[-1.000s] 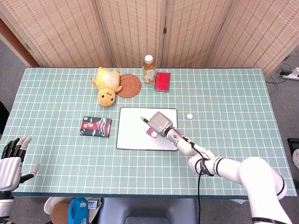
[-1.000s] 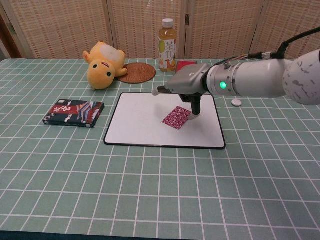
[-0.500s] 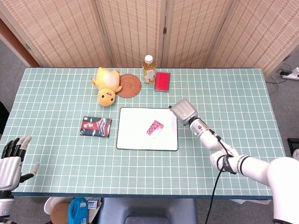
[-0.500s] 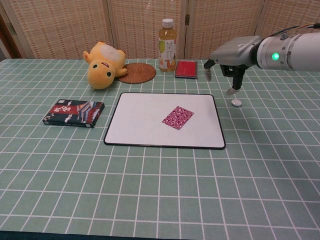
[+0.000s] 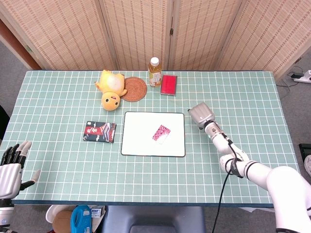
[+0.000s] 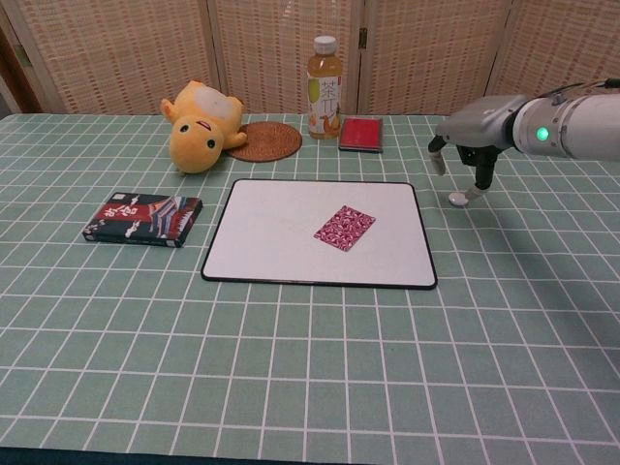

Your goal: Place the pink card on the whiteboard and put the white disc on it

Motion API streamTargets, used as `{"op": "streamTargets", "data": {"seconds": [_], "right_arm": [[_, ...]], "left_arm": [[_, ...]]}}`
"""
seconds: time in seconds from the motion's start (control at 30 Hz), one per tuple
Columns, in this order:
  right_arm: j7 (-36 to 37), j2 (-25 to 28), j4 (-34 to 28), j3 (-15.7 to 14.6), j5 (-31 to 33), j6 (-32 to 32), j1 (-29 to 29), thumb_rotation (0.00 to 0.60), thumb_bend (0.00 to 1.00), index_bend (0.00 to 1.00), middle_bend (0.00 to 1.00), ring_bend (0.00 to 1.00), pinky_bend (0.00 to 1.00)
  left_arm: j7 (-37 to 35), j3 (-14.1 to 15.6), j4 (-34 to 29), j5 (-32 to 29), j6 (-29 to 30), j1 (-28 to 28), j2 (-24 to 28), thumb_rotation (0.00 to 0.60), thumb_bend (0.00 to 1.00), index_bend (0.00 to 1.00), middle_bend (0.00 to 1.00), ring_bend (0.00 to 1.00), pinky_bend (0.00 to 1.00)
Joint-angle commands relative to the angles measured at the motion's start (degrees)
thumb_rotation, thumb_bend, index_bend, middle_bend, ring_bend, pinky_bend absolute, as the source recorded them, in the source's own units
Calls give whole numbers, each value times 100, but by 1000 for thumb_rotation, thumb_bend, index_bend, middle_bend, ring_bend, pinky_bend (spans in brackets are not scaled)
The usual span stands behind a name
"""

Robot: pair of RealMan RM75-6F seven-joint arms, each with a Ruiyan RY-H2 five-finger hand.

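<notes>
Pink card [image 6: 344,228] now lies free on the whiteboard [image 6: 271,242], your right hand [image 6: 472,155] has swung off it w/ fingers spread, empty, fingertip at the white disc [image 6: 458,200] — grab that next.

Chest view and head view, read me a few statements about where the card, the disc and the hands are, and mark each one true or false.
1. The pink card lies on the whiteboard. True.
2. The white disc sits on the card. False: it is on the table, right of the whiteboard.
3. The right hand is over the disc. True.
4. The left hand holds the card. False: it is at the table's near-left edge, holding nothing.
5. The bottle lies on its side. False: it stands upright.
</notes>
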Motion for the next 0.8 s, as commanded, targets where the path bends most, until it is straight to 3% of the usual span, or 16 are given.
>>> {"op": "streamTargets", "data": {"seconds": [0.03, 0.8], "right_arm": [[35, -282, 410, -3, 69, -169, 38, 600, 202, 366, 929, 1000, 1000], [131, -996, 1832, 88, -11, -744, 90, 600, 223, 393, 934, 1000, 1000]], "left_arm": [[3, 3, -2, -6, 2, 7, 2, 600, 319, 0, 0, 0, 0], [-17, -7, 46, -62, -25, 33, -7, 600, 319, 0, 0, 0, 0]]}}
